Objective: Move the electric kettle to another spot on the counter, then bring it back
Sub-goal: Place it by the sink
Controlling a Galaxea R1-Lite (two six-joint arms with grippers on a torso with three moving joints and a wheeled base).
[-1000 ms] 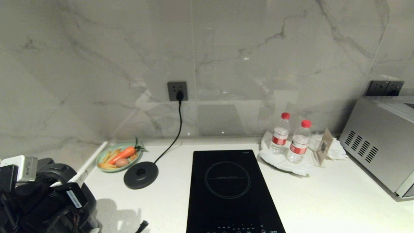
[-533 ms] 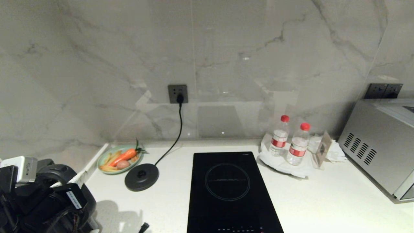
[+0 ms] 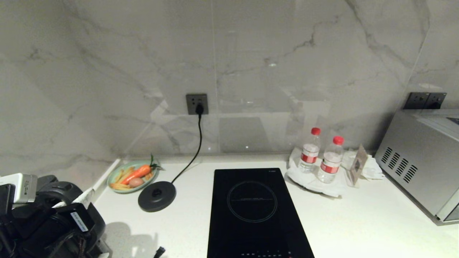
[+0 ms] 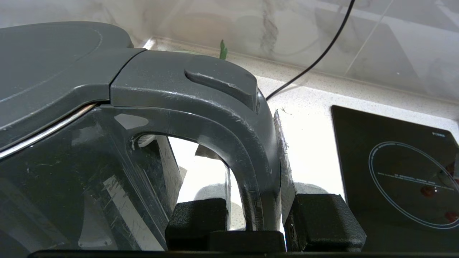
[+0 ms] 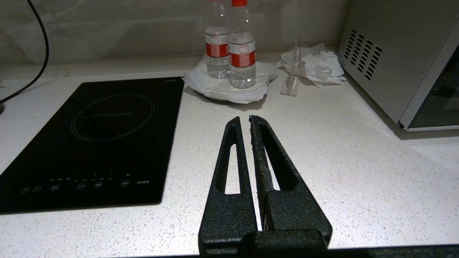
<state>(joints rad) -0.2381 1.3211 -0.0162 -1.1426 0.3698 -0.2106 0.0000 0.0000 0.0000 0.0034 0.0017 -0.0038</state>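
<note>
**Kettle in the left gripper's clamp, off its base**

Here's the left gripper (image 4: 263, 215), jaws closed tight on the electric kettle (image 4: 89, 150), pinching the upright bar of its big loop handle between the two black pads. From the wrist, the flat lid fills one side of the picture and the glossy body gleams beneath it. In the head view the kettle and the left arm crowd the near-left corner, down at the front edge of the white speckled surface (image 3: 358, 222); whether the kettle's foot touches the surface there, I cannot tell.

Over by the wall the round black base disc (image 3: 156, 196) sits bare, its cord running up to the wall socket (image 3: 197, 104). Just behind it lies a green plate (image 3: 114, 175) of carrot and other food. The black induction hob (image 3: 254, 211) takes the middle. Beyond its far-right corner stand two red-capped water bottles (image 3: 324, 157) on a white plate, and a silver oven (image 3: 423, 165) sits at the far right.

The right gripper (image 5: 245, 120) hovers over bare surface beside the hob, jaws pressed together with nothing between them.
</note>
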